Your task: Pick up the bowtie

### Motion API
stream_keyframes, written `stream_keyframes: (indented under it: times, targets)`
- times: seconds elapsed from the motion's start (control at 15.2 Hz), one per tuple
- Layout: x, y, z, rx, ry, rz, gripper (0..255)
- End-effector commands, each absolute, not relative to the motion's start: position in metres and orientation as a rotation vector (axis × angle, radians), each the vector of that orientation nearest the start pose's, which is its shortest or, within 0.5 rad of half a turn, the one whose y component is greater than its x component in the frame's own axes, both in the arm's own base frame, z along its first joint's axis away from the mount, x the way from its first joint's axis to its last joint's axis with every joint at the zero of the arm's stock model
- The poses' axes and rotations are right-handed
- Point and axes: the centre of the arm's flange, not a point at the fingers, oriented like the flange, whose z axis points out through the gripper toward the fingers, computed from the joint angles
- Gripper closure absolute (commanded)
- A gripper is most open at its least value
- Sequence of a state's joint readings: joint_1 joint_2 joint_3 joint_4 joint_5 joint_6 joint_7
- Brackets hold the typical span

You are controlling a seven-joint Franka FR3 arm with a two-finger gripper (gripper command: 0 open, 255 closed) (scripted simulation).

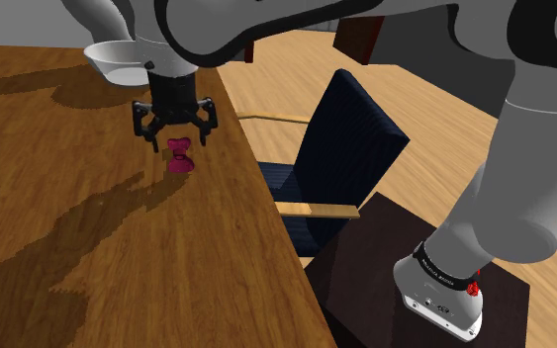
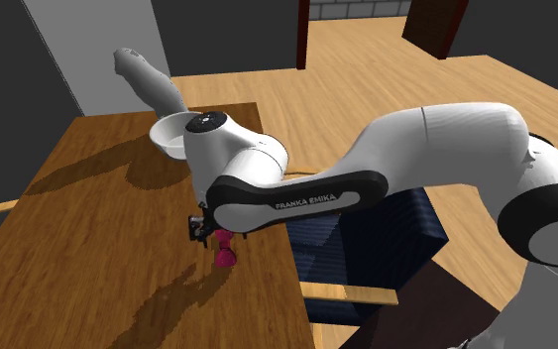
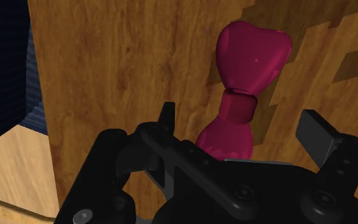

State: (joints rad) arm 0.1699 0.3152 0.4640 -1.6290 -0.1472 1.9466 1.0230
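A magenta bowtie (image 1: pixel 180 157) lies on the wooden table (image 1: pixel 88 227), close to the edge that faces the chair. In the second exterior view the bowtie (image 2: pixel 225 255) shows just below the arm's wrist. My black gripper (image 1: pixel 174 130) hangs open a little above and behind it, touching nothing. Seen from the wrist, the bowtie (image 3: pixel 241 95) stretches away between the two spread fingers (image 3: pixel 166 118), with its near lobe partly hidden behind the gripper (image 3: pixel 241 130).
A white bowl (image 1: pixel 120 59) stands on the table behind the gripper. A dark blue chair (image 1: pixel 340 158) with wooden armrests sits beside the table edge. The stand (image 1: pixel 415 287) is at the shoulder view's lower right.
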Motion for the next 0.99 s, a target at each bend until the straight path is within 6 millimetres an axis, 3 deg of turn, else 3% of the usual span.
stream_keyframes:
  times: [0.0,0.2,0.26,0.92]
  targets:
    - [0.5457,0.3530,0.4453,-3.063,0.557,-0.039,0]
    - [0.5457,0.3530,0.4422,-3.063,0.557,-0.039,0]
    - [0.5455,0.3526,0.4420,-3.063,0.557,-0.039,255]
    - [0.5457,0.3530,0.4475,-3.063,0.557,-0.039,255]
